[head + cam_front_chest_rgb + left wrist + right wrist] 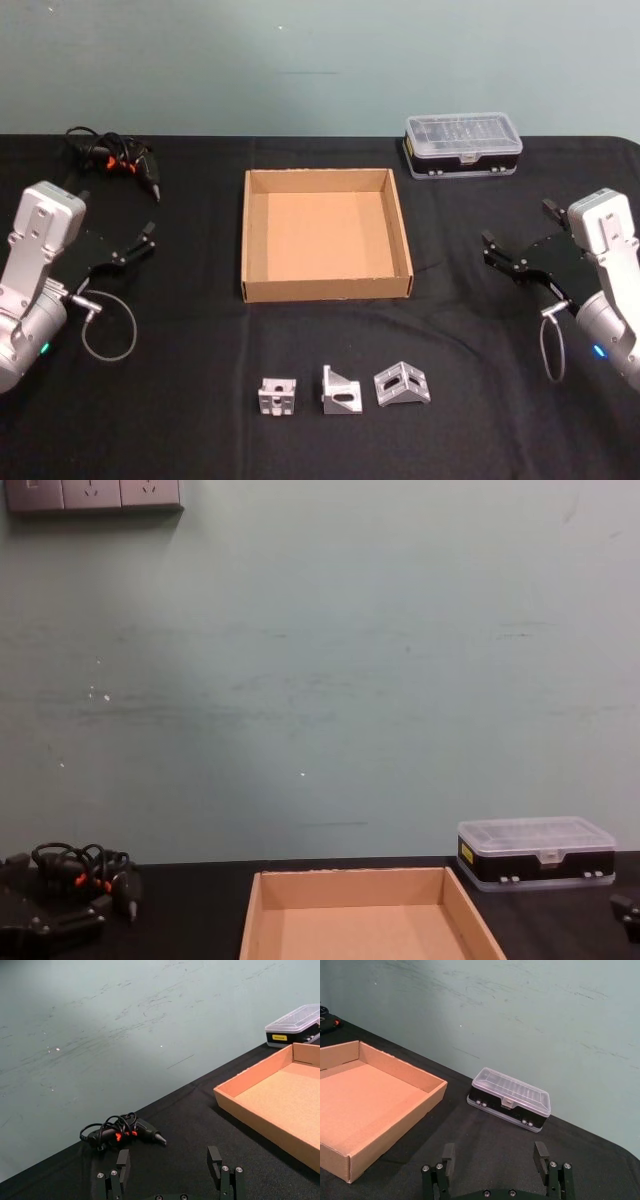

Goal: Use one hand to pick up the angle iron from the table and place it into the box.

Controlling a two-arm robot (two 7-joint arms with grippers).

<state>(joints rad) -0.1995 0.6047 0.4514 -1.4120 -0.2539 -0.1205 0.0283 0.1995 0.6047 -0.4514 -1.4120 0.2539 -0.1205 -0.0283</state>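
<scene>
Three small silver angle irons lie in a row near the table's front edge: a blocky one [278, 396], a middle one [339, 390] and a wider one [402, 384]. The brown cardboard box [325, 286] sits empty at the table's centre, also seen in the left wrist view [260, 1120], the right wrist view [395, 1130] and the chest view [350, 885]. My left gripper [117, 213] [169, 1157] hovers open at the left of the box, holding nothing. My right gripper [518, 224] [494, 1152] hovers open at the right of the box, also holding nothing. Both are far from the angle irons.
A black plastic case with a clear lid [463, 145] [510, 1099] [535, 852] stands at the back right. A black hot glue gun with orange marks [115, 160] [122, 1130] lies at the back left. The black table [180, 400] has free room around the box.
</scene>
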